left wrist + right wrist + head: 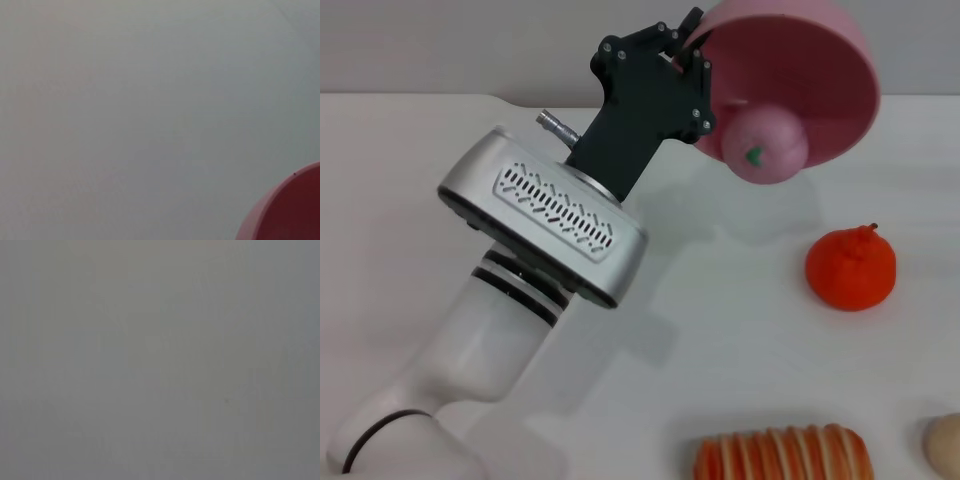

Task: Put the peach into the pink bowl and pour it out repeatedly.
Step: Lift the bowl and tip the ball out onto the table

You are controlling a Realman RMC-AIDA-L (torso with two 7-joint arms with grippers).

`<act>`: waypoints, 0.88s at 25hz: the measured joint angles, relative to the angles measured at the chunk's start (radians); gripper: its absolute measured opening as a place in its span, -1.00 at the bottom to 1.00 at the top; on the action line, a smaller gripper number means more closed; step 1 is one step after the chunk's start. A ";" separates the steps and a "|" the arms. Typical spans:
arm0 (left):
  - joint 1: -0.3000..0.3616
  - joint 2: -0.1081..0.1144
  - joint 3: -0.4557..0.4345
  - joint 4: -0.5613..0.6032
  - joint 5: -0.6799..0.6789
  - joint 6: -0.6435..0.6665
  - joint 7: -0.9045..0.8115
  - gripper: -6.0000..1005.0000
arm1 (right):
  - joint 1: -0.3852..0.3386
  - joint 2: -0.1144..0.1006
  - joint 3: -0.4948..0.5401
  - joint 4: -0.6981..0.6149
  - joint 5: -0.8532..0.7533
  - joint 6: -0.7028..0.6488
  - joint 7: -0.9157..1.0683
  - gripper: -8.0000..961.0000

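The left gripper (688, 40) pinches the rim of the tipped pink bowl (820, 60) above the desk's far edge; the peach (767, 145) sits at its lip, just beside the gripper; the left wrist view shows only the bowl's edge (292, 210)

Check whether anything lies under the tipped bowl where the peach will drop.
Nothing visible does. The left hand holds the round pink plastic bowl tilted, with the small pale pink peach at its lower rim. The white table beneath is bare; the orange-red fruit sits off to the robot's right.
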 joint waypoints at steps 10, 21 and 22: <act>-0.008 -0.001 0.028 -0.041 0.022 -0.082 -0.044 -0.90 | 0.000 0.002 0.000 0.000 0.000 0.004 0.001 -0.07; -0.025 0.006 -0.156 0.037 0.010 0.266 -0.225 -0.90 | 0.006 0.004 -0.001 0.013 -0.001 0.004 0.002 -0.07; -0.029 0.006 -0.174 0.045 0.011 0.307 -0.232 -0.90 | 0.006 0.004 -0.004 0.014 -0.002 0.004 0.002 -0.07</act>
